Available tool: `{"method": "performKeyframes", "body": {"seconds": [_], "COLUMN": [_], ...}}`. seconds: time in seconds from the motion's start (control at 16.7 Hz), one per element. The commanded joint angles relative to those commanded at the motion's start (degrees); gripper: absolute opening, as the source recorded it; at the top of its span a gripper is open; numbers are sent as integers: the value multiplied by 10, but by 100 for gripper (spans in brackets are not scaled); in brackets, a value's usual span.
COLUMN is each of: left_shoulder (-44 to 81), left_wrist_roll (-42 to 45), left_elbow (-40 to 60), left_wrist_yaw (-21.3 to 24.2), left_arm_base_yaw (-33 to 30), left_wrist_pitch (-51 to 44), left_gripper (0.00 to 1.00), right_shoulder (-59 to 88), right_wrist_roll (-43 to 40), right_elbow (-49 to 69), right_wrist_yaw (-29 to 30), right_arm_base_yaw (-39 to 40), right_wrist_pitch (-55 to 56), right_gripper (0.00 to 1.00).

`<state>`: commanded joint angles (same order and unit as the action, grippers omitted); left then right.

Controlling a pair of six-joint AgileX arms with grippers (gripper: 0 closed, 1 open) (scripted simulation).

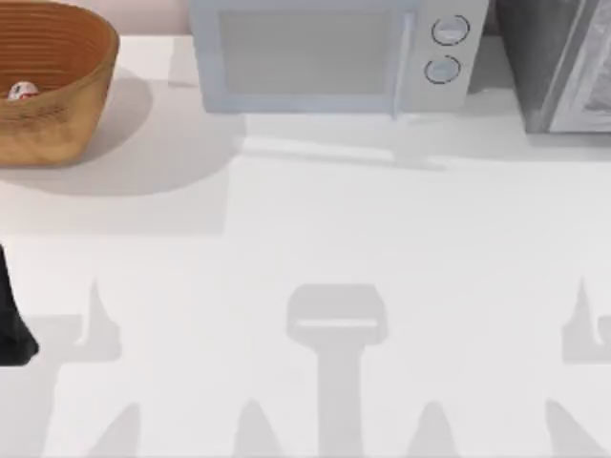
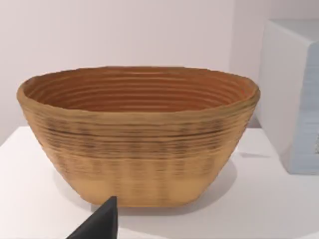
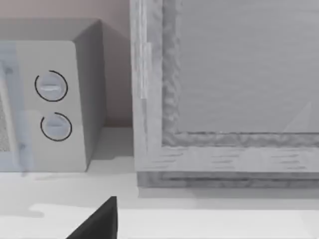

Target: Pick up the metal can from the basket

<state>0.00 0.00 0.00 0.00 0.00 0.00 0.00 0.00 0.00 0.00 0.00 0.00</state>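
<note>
We see the large round orange-brown woven basket (image 1: pixel 52 91) at about ten o'clock on the white desk (image 1: pixel 315 239) in the top view, cut off by the left edge of that view. Inside it, near its left part, lies the tiny metal can (image 1: pixel 23 92), showing white with red marks against the ribbed inner rings. The can sits low in the bowl, well below the rim.

At twelve o'clock on the desk stands a pale grey box-shaped microwave oven (image 1: pixel 334 52) with two round dials (image 1: pixel 447 48) stacked at its right end. Just beside it, at about one to two o'clock, stands a darker grey cabinet-like appliance (image 1: pixel 558 62), cut off by the right edge.

Our left arm (image 1: pixel 11 315) shows as a dark shape at the nine o'clock edge of the top view, well apart from the basket. In the left wrist view the basket (image 2: pixel 139 144) faces us from the side, its ribbed inside rings visible over the near rim, and the pale side of the microwave (image 2: pixel 294 99) stands near it. One dark fingertip of the left tool (image 2: pixel 102 221) pokes into that view, short of the basket and holding nothing; whether the left tool is open or closed we cannot tell.

In the right wrist view a dark fingertip of the right tool (image 3: pixel 99 221) shows in front of the microwave's dials (image 3: pixel 52 107) and the grey appliance (image 3: pixel 224 89); its state we likewise cannot tell.
</note>
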Motion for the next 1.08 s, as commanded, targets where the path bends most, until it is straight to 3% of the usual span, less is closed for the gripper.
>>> {"method": "performKeyframes", "body": {"seconds": [0.24,0.48,0.78,1.08], "left_shoulder": [14,106,316,598], "left_wrist_roll": [0,2,9,21], "left_elbow": [15,111,336,635], "left_wrist_yaw": [-1,-2,3,14], "left_arm_base_yaw": [2,10,20,29], "left_wrist_pitch": [-8,-56,-168,-318], "left_gripper": [100,100,100,100], "right_shoulder": [0,0,0,0], "right_wrist_roll": [0,0,0,0], "right_elbow": [0,0,0,0], "right_wrist_yaw": [0,0,0,0], "right_arm_base_yaw": [0,0,0,0], "right_wrist_pitch": [0,0,0,0], "right_gripper": [100,100,100,100]}}
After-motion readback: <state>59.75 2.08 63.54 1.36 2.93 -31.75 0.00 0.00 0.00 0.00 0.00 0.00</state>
